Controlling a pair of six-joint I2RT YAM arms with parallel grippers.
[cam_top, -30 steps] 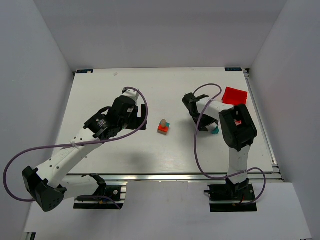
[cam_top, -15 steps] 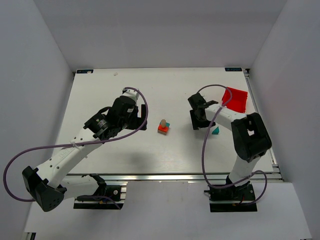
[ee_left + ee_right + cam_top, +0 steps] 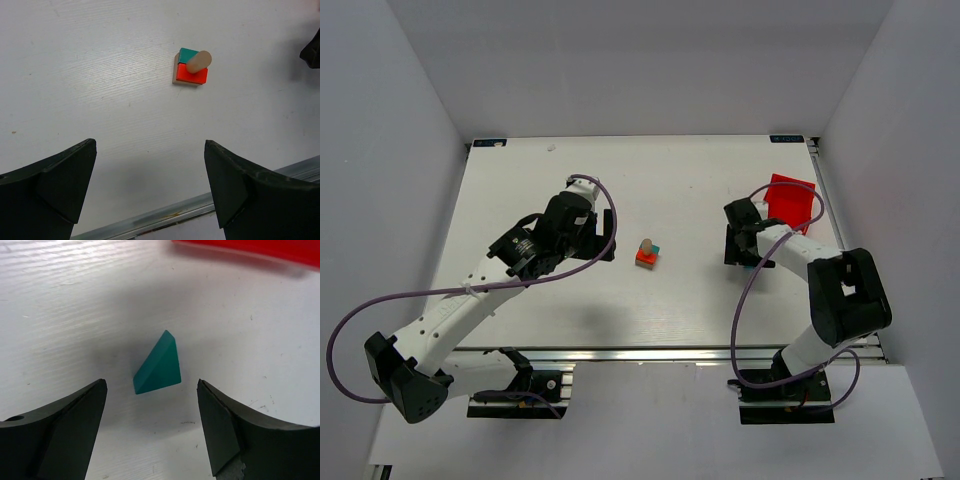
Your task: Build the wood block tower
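Observation:
The wood block tower (image 3: 646,254) stands mid-table: a red block and a teal block on a thin tan base, with a tan cylinder leaning on top. It also shows in the left wrist view (image 3: 191,69). My left gripper (image 3: 605,240) is open and empty, left of the tower and well short of it in its wrist view (image 3: 150,190). A loose teal wedge (image 3: 157,365) lies flat on the table. My right gripper (image 3: 152,425) is open above it, the wedge just ahead of the fingertips and untouched. In the top view the right gripper (image 3: 740,252) hides the wedge.
A red plastic bin (image 3: 790,197) sits at the right rear, just beyond the right gripper; its edge shows in the right wrist view (image 3: 250,250). The table's metal front rail (image 3: 165,215) runs under the left gripper. White walls surround the table.
The right arm has swung its elbow out to the right and the right gripper has shifted right, over the teal wedge. The left arm and the tower have not moved.

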